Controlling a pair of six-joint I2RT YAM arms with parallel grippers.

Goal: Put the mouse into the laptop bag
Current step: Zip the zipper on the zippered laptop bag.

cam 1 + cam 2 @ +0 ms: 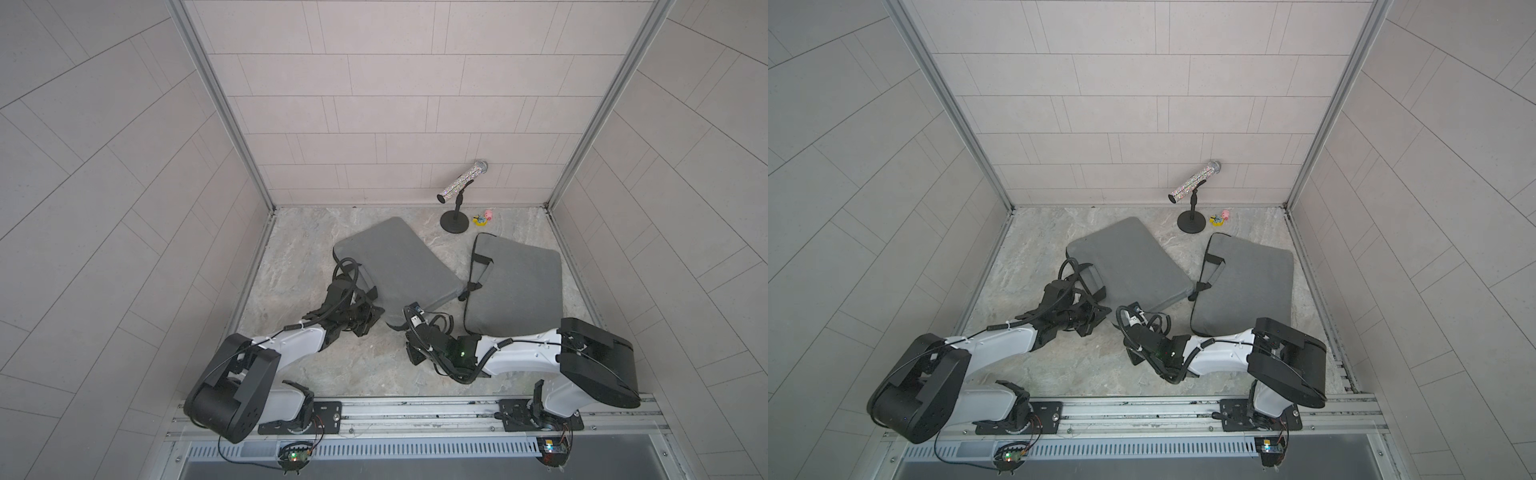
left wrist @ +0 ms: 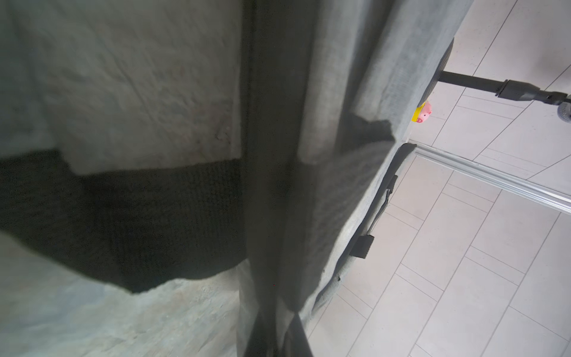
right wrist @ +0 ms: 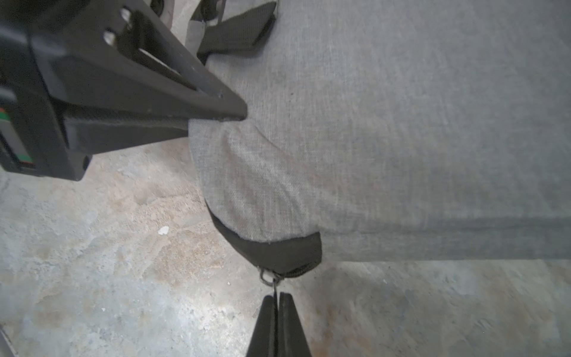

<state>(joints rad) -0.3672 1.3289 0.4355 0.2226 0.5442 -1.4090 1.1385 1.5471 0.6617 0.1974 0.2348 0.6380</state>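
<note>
The grey laptop bag (image 1: pixel 395 266) lies flat at the middle of the table, and both grippers are at its near corner. My left gripper (image 2: pixel 275 315) is shut on a fold of the bag's grey fabric; in the right wrist view its fingertips (image 3: pixel 241 116) press into the top panel. My right gripper (image 3: pixel 276 297) is shut on the thin zipper pull (image 3: pixel 273 282), which hangs from the bag's black corner. In a top view the right gripper (image 1: pixel 405 330) sits just in front of that corner. The mouse is out of view.
A second grey bag (image 1: pixel 515 286) lies to the right, its strap touching the first bag. A glittery microphone on a black stand (image 1: pixel 457 208) and small pink and yellow toys (image 1: pixel 484 218) sit at the back right. Tiled walls close in three sides.
</note>
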